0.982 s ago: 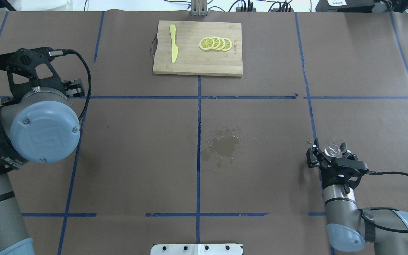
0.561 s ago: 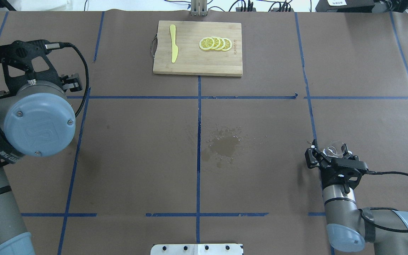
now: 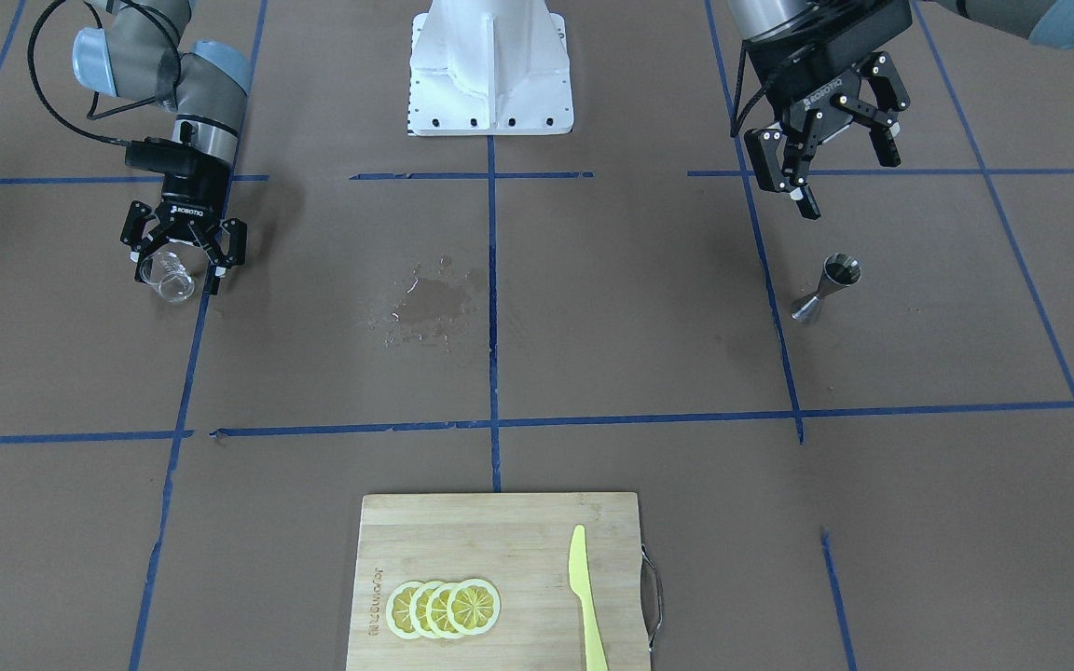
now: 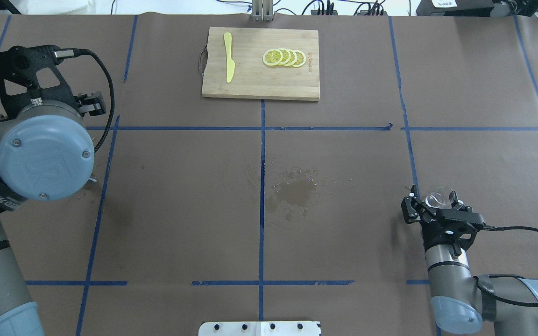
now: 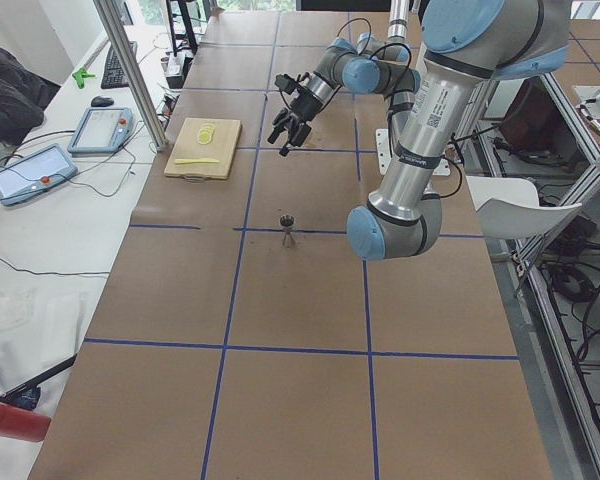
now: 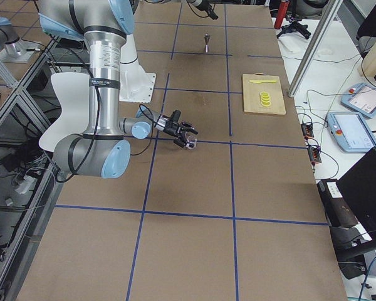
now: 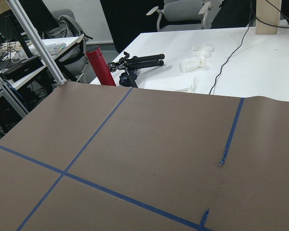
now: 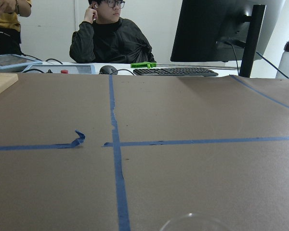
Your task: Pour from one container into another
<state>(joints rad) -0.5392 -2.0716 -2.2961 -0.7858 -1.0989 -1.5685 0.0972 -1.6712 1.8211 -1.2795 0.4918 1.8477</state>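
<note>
Retreat of the left gripper (image 3: pixel 826 154) from the jigger (image 3: pixel 826 287) continues, jaws apart and empty. Right gripper (image 4: pixel 438 208) has stayed at the same height; its jaws flank the tumbler (image 4: pixel 440 196) near the counter's right edge, but a firm clamp cannot be confirmed. Pouring appears finished.

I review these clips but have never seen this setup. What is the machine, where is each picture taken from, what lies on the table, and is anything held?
Two robot arms work at a table covered in brown paper. Two pictures look down on the table, one from behind the robot and one facing it; two look along it from its ends; two come from cameras on the wrists.

The right gripper has the clear glass tumbler between its fingers, low over the table; whether they grip it is unclear. The left gripper hangs open and empty above the steel jigger, which stands upright.

Mid-table is a wet patch. A cutting board carries lemon slices and a yellow knife.
</note>
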